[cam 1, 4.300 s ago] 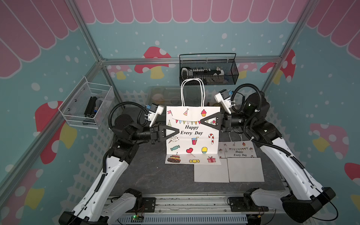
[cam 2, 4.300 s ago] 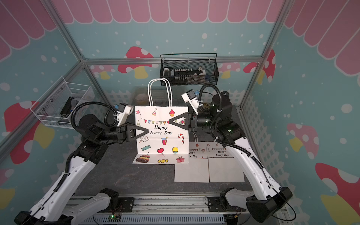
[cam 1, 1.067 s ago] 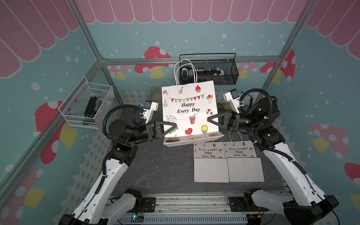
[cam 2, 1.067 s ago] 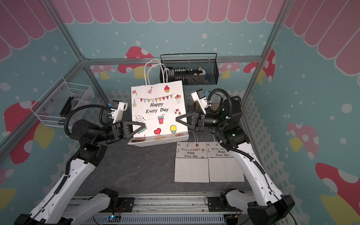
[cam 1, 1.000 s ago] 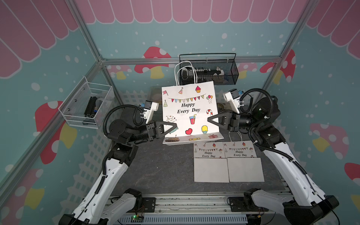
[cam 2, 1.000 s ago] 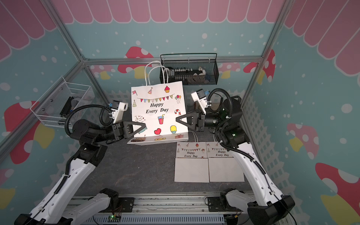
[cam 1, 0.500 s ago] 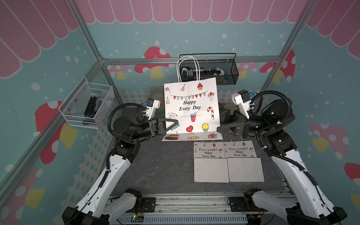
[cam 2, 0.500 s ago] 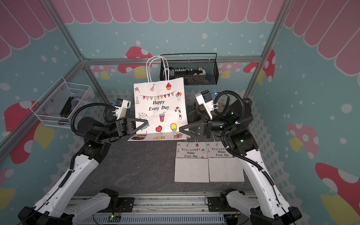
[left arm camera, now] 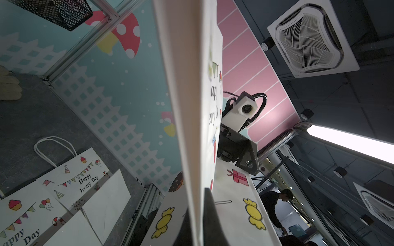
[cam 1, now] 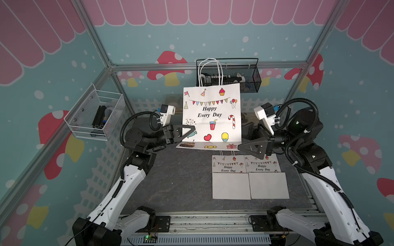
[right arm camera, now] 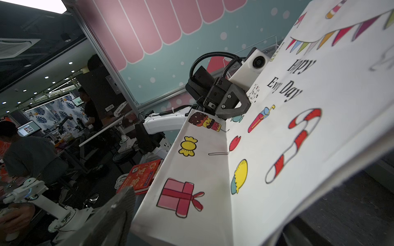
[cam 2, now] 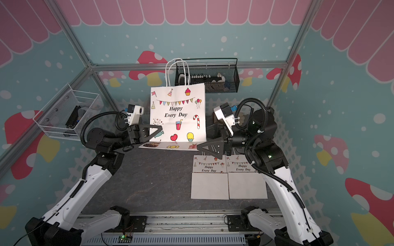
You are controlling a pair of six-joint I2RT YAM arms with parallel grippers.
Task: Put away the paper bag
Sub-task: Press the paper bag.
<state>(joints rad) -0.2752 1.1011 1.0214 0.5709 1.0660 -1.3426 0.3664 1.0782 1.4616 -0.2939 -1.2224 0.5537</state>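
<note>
The left gripper [cam 1: 189, 132] fingers clamp the white printed paper bag [cam 1: 212, 119]; the right gripper [cam 1: 242, 139] fingers stand apart just beside it.

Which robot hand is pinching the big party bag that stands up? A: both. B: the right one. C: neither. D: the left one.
D: the left gripper is shut on the bag at its side edge, while the right gripper has its jaws wide open.
</note>
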